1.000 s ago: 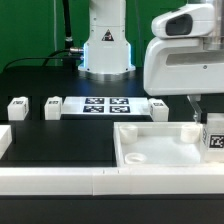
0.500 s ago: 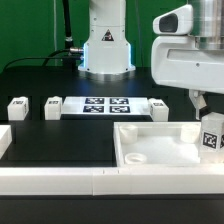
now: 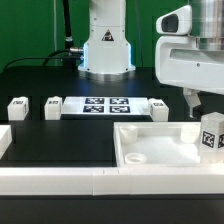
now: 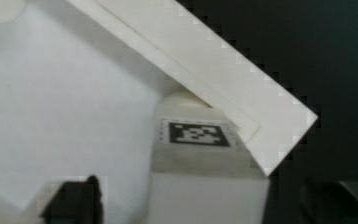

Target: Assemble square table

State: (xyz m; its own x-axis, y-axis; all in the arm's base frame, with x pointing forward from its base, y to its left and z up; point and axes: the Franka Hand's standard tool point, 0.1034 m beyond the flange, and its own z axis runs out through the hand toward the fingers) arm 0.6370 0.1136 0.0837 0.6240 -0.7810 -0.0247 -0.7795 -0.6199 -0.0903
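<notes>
White plastic everywhere on this bench, but the news is over at the exterior view's right: the gripper (image 3: 196, 102) has just let go of the leg (image 3: 211, 135) it was pinching a second ago, and it hasn't lifted yet. The jaws are spread wide now with nothing in them. In the wrist view the fingers (image 4: 78, 200) stand either side of the leg with clear gaps. The leg stays upright on the right-hand corner of the square table slab (image 3: 160, 140), so I'd call that one placed, though I can't tell how firmly it's seated. Three spare legs (image 3: 53, 106) wait beside the marker board (image 3: 105, 106), well apart from the slab. Straight up is free. The slab's raised rim and the front rail (image 3: 60, 180) are the edges to mind, and the black tabletop (image 3: 60, 135) between is open.
</notes>
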